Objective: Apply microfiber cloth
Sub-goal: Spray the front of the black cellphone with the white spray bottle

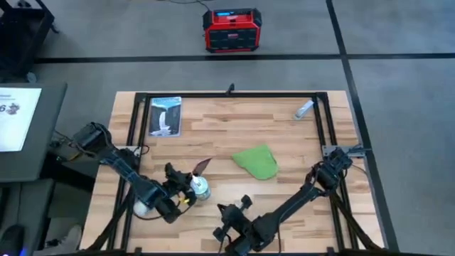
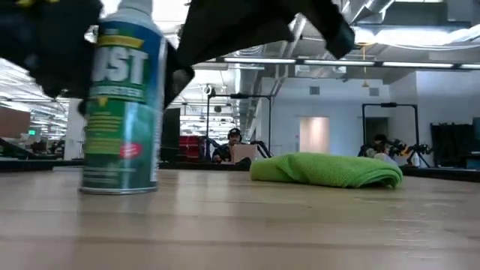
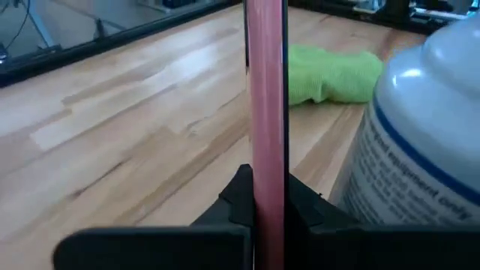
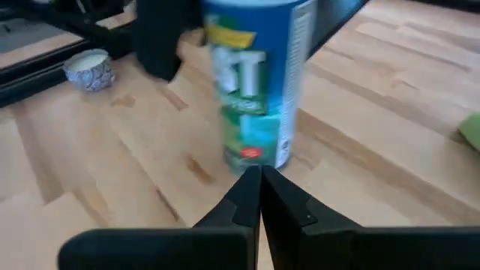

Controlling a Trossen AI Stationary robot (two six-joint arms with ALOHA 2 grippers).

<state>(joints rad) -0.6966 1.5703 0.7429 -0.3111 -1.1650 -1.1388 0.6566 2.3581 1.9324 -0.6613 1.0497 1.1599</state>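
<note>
Green microfiber cloth (image 1: 257, 161), soft and bunched, is lying on the light wooden table (image 1: 234, 121), well apart from both arms. Beside an upright green-and-blue spray can (image 1: 201, 188), which is standing near the cloth, the left gripper (image 1: 186, 180) is pinching a thin pink-backed phone (image 3: 265, 112) on edge. Just past the can, the right gripper (image 4: 260, 184) is hovering, fingers pressed together, gripping nothing.

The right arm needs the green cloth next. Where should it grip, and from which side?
Judging by its pose, pinch the raised folded hump of the microfiber cloth from straight above; it lies low on the table, leaving no edge to catch. The right gripper is shut.
</note>
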